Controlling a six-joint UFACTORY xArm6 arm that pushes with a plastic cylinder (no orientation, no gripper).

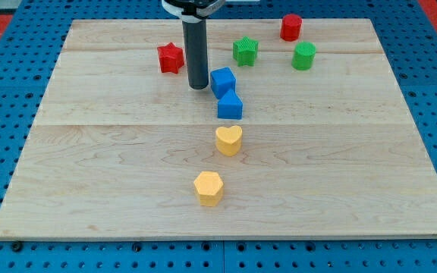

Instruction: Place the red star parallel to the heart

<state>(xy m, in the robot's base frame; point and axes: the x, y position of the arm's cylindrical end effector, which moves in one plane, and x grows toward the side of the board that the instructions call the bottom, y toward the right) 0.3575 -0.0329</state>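
In the camera view, our only 1, we had no fingers at all to report on, open or closed: the arm ended in a dark rod, and my tip [198, 86] rested on the counter [89, 174] holding nothing. The tip stood between the red star [171, 58], near it on the view's left and slightly toward the view's top, and a blue cube [223, 80] just beside it on the view's right; we could not tell whether the rod touched that cube. A second blue block [230, 105] sat against the first, toward the view's bottom. The yellow heart [228, 139] lay below those 2, well apart from the star, with a yellow hexagonal block [209, 187] lower still. We judged the step in hand to be the approach: the star looked untouched, resting near the view's top, far from level with the heart. The next move, as we read it, called for bringing the tip round to the star's top side and pushing it toward the view's bottom until it sat alongside the heart, keeping clear of the blue pair. A green star [245, 51], a green block [304, 55] and a red block [291, 26] stayed out of that path. The arm above the rod was cut off by the frame's top, and the shapes of those last 2 blocks were hard to make out.
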